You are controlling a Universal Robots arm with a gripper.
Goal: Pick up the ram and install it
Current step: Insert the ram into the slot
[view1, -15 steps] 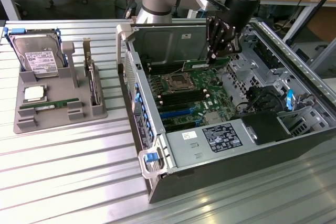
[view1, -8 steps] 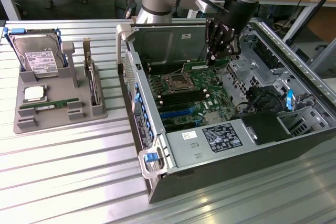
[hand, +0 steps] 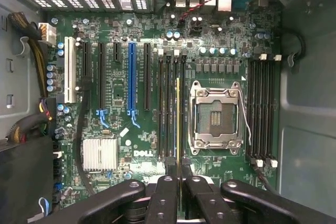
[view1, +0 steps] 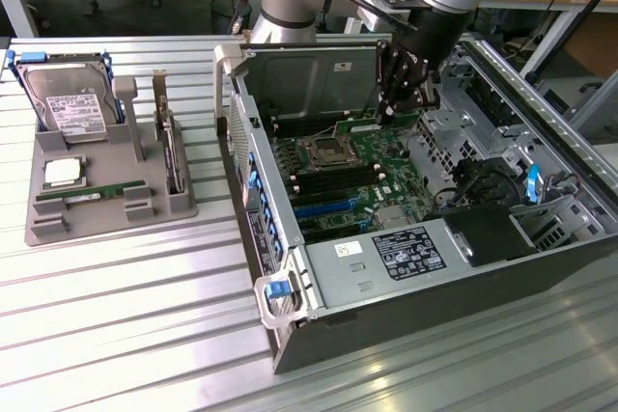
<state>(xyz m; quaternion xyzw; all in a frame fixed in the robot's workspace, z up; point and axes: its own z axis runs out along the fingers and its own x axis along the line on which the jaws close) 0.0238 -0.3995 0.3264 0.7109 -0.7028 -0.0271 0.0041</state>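
I see the tool [hand: 181, 181] pinching the ram [hand: 178, 124], held edge-on in line with the memory slots [hand: 164, 109] beside the open processor socket [hand: 216, 115]. Seated or not, I cannot tell.

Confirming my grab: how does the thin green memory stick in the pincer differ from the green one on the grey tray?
The held green memory stick is clamped in the black pincer, on edge over the black memory slots inside the computer case; the tray green memory stick rests in the grey tray, outside it. The held stick runs alongside the empty silver processor socket; the tray stick lies near a square silver chip. Both are long, narrow boards.
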